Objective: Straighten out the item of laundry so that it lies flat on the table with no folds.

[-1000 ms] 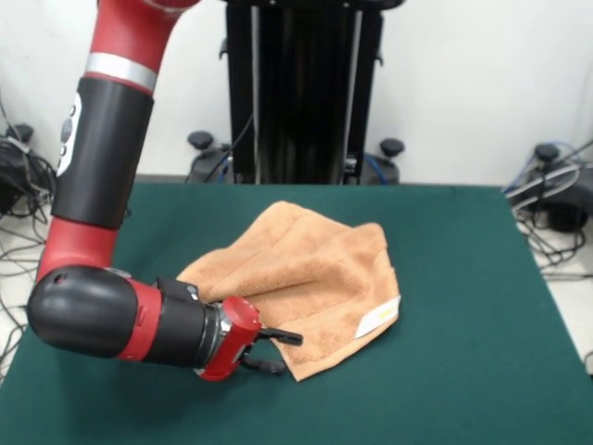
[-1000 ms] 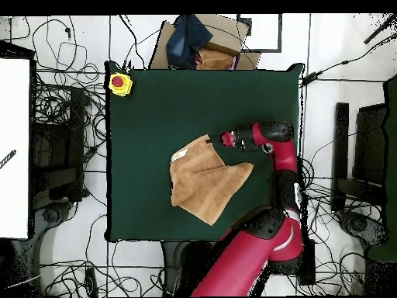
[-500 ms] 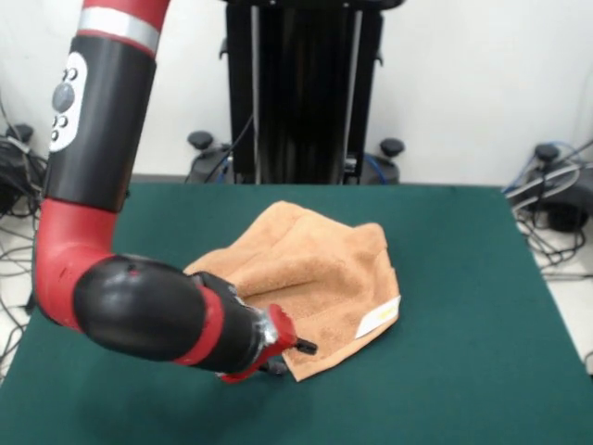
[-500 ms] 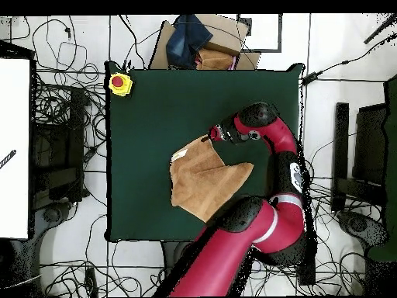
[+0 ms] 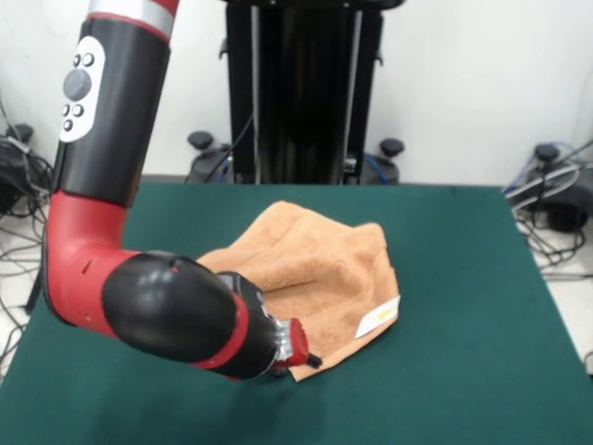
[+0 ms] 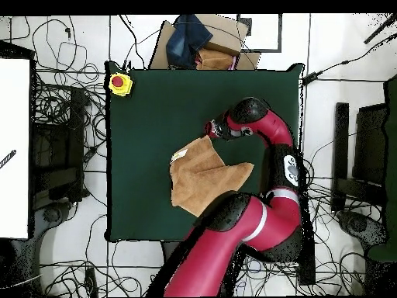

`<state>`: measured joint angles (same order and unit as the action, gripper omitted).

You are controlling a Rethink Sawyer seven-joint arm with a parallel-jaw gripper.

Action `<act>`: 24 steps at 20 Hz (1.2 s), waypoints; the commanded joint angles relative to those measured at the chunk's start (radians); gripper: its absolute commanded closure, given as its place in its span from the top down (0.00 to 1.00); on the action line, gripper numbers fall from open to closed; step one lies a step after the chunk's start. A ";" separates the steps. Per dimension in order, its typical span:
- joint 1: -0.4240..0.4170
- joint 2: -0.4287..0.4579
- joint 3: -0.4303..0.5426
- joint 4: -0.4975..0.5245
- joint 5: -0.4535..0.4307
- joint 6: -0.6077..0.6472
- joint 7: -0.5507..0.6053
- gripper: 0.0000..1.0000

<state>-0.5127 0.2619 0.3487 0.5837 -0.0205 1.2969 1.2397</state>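
Observation:
The item of laundry [image 5: 320,273] is a peach-orange towel lying rumpled and folded over itself near the middle of the dark green table [image 5: 463,278]. Its white label [image 5: 378,320] shows near the front right edge. My gripper [image 5: 311,360] is low at the towel's nearest corner, mostly hidden behind the bulky red and black wrist. From overhead, the gripper [image 6: 208,129] sits at one corner of the towel [image 6: 203,174], close to the label [image 6: 179,155]. Green table [image 6: 155,109] surrounds the towel on all sides.
A yellow box with a red button [image 6: 119,83] sits on one table corner. A cardboard box with dark cloth [image 6: 198,43] lies just beyond the table edge. Cables cover the floor around the table. The arm's links arch over the table beside the towel.
The arm has swung round and the gripper has turned at the towel's nearest corner. The towel itself has hardly shifted.

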 commanded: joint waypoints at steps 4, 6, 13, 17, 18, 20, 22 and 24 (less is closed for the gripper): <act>-0.257 0.370 -0.084 0.004 -0.321 -0.584 -0.513 1.00; -0.275 0.348 -0.085 0.078 -0.340 -0.800 -0.431 1.00; -0.292 0.331 -0.085 0.150 -0.405 -1.096 -0.290 1.00; -0.204 0.330 -0.162 0.056 -0.406 -0.805 -0.213 1.00; -0.190 0.335 -0.172 0.029 -0.409 -0.727 -0.217 1.00; -0.179 0.348 -0.170 -0.023 -0.406 -0.574 -0.262 1.00; -0.167 0.354 -0.176 -0.053 -0.419 -0.507 -0.270 1.00; -0.157 0.357 -0.182 -0.069 -0.438 -0.490 -0.263 1.00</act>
<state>-0.6441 0.2820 0.4807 0.6578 -0.0166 1.3062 1.0462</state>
